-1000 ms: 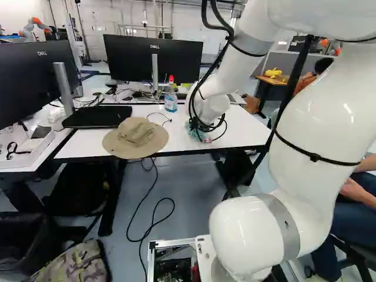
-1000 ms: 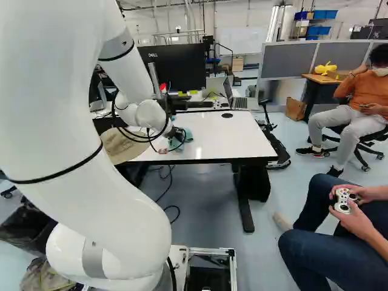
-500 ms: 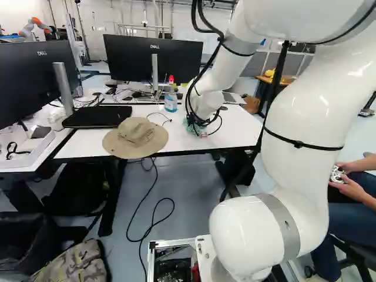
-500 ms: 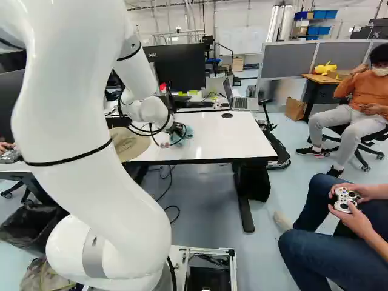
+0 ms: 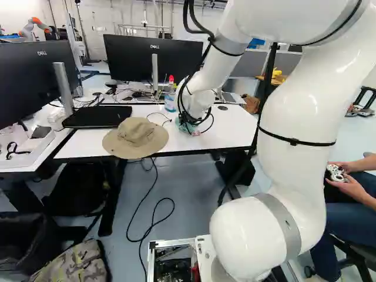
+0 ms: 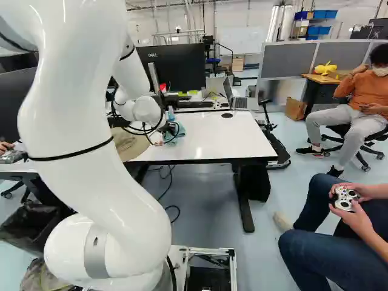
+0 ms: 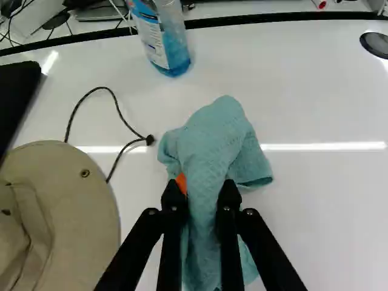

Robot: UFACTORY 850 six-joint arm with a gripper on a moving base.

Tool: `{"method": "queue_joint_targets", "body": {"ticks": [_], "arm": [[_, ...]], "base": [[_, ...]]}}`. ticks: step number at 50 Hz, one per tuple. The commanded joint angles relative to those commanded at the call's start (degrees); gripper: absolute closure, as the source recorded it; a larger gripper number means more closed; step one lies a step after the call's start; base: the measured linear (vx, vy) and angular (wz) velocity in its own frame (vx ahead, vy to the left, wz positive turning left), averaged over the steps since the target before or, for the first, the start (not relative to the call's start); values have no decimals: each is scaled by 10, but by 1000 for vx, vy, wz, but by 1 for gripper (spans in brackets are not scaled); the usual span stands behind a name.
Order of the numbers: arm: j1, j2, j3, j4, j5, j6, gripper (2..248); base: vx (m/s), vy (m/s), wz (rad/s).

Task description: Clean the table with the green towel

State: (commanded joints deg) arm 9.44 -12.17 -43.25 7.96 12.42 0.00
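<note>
Pincer [image 6: 169, 128]: grasping the green towel [image 7: 212, 142], bunched between its two fingers | Towel: on the white bench [image 7: 327, 206], spreading ahead of the fingertips | Bottle [image 7: 167, 39]: beyond the towel, blue liquid within | Brimmed hat [image 7: 79, 194]: apart, to one side, its cord [image 7: 113, 97] looping towelward.

The white arm [image 5: 299, 129] arches over the bench's [image 6: 224, 142] near edge; its gripper [image 6: 172, 130] points downward between near and far edges; both fingers [image 7: 229, 203] clamp inward, slightly apart.
</note>
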Motion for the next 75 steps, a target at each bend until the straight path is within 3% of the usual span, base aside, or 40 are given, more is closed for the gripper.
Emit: {"method": "queue_joint_targets", "body": {"ticks": [17,43,55,75], "arm": [[24,28,32,0,0,0,188],[36,97,108,0,0,0,188],[22,124,136,0,0,0,188],[-21,137,149,0,0,0,188]], "base": [[0,0,0],[0,0,0],[0,0,0],[0,0,0]]}}
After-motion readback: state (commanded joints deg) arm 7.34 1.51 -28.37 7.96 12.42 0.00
